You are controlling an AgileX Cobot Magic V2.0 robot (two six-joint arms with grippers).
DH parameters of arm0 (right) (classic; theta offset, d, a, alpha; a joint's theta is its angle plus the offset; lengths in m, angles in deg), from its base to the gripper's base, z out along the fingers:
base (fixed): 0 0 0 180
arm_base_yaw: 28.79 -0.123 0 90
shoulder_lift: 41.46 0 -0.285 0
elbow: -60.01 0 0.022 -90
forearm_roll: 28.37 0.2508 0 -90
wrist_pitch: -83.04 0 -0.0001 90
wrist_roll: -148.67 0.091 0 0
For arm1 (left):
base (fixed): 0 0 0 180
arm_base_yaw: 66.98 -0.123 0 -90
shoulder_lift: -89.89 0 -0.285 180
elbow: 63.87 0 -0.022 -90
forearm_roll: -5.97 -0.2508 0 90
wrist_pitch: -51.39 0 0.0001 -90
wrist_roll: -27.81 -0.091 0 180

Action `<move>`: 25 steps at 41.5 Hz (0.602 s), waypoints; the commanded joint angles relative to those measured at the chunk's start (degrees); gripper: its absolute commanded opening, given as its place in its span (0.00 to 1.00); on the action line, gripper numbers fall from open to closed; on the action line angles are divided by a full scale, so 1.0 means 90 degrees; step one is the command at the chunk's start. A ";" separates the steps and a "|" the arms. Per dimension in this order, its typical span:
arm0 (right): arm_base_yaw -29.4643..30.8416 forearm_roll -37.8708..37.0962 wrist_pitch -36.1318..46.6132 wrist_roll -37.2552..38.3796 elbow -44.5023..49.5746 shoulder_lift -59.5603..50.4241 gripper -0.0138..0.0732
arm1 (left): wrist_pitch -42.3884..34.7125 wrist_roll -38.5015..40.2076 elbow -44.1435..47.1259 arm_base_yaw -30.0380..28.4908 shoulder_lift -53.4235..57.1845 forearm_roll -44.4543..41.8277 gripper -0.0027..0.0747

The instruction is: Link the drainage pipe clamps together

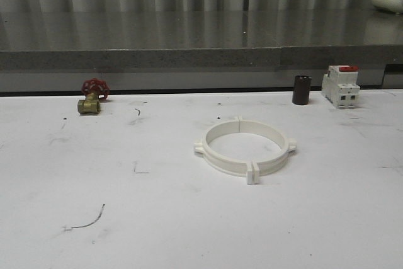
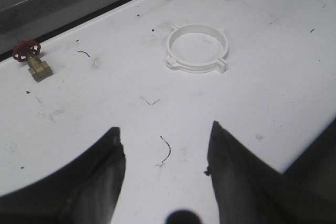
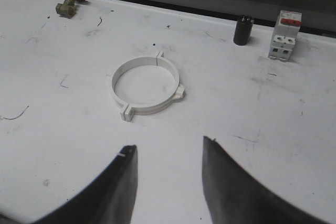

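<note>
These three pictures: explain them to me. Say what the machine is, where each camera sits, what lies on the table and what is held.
The machine is a robot with two arms, each ending in a claw. One picture looks forward over the white table; the other two come from cameras on the wrists, with dark fingers at the bottom. The left claw and right claw are both open and hold nothing. In the middle lies a white plastic ring of two half-bands with small tabs. Along the far edge stand a brass valve with a red handwheel, a dark cylinder and a white box-shaped breaker with a red top.
</note>
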 commanded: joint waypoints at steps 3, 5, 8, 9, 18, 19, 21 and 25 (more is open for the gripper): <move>0.0012 0.0015 0.0300 -0.0058 -0.0154 0.0018 0.38 | -0.0464 0.0034 -0.0166 0.0011 -0.0037 0.0037 0.49; 0.0012 0.0015 0.0240 -0.0058 -0.0154 0.0018 0.28 | -0.0464 0.0034 -0.0166 0.0011 -0.0037 0.0037 0.49; 0.0012 0.0015 0.0204 -0.0058 -0.0154 0.0018 0.15 | -0.0464 0.0034 -0.0166 0.0011 -0.0037 0.0037 0.49; 0.0012 0.0015 0.0194 -0.0058 -0.0154 0.0018 0.12 | -0.0464 0.0034 -0.0166 0.0011 -0.0037 0.0037 0.49; 0.0012 0.0015 0.0174 -0.0058 -0.0154 0.0018 0.02 | -0.0464 0.0034 -0.0166 0.0011 -0.0037 0.0037 0.49; 0.0012 0.0015 0.0174 -0.0058 -0.0154 0.0018 0.02 | -0.0464 0.0034 -0.0166 0.0011 -0.0037 0.0037 0.49; 0.0012 0.0015 0.0174 -0.0058 -0.0154 0.0018 0.02 | -0.0464 0.0034 -0.0166 0.0011 -0.0037 0.0037 0.49; 0.0012 0.0015 0.0174 -0.0058 -0.0154 0.0018 0.02 | -0.0464 0.0034 -0.0166 0.0011 -0.0037 0.0037 0.49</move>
